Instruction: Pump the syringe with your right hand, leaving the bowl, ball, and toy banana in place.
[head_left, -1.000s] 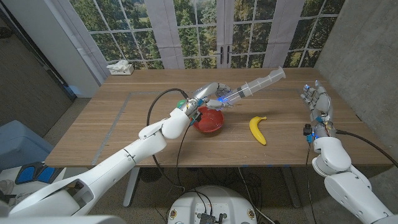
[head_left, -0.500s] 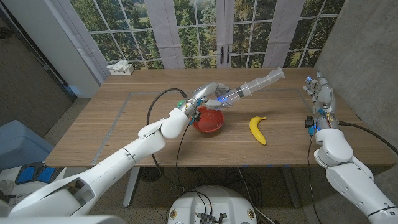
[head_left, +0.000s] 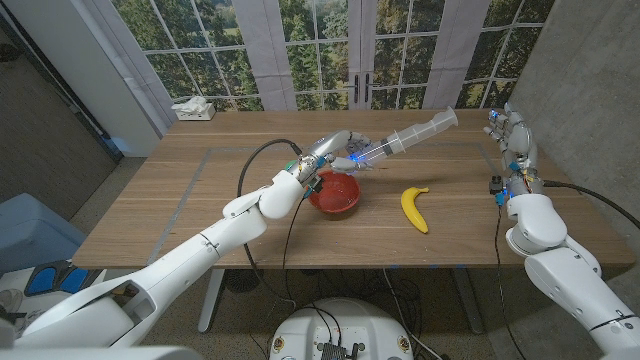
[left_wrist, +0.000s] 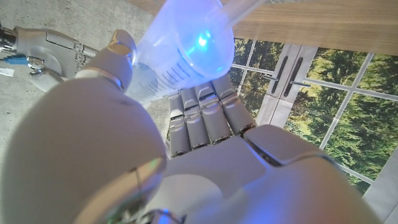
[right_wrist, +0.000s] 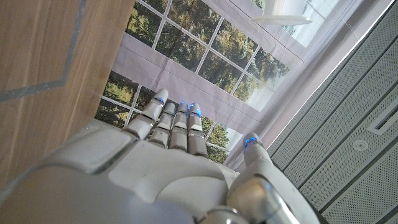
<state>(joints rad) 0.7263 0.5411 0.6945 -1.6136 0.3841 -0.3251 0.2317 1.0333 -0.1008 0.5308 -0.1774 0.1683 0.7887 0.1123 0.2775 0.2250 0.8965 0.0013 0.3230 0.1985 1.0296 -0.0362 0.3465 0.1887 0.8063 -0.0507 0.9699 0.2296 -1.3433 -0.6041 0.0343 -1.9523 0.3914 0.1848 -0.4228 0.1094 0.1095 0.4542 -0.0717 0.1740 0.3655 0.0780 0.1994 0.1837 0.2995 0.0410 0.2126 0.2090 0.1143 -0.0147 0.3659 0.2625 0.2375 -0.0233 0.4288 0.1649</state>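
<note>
Syringe (head_left: 405, 140) gripped in left hand (head_left: 335, 152) above bowl (head_left: 335, 194); right hand (head_left: 512, 140) raised far right, fingers (right_wrist: 176, 124) apart, empty.

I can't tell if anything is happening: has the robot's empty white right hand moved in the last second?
Yes. The right hand has risen away from the yellow toy banana, toward the table's far edge and the plunger end of the clear plastic syringe.
</note>
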